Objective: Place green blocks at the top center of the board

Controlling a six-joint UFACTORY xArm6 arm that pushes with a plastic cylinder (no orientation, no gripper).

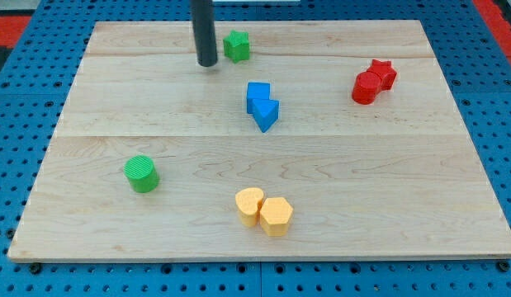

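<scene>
A green star block (236,45) lies near the view's top centre of the wooden board (404,198). A green cylinder block (142,173) stands at the lower left. My tip (207,63) is just left of the green star block, a small gap apart, and far above and to the right of the green cylinder.
Two blue blocks (262,106) touch each other in the middle. A red cylinder (365,87) and a red star (381,73) touch at the right. A yellow rounded block (249,205) and a yellow hexagon (276,216) touch at the bottom centre.
</scene>
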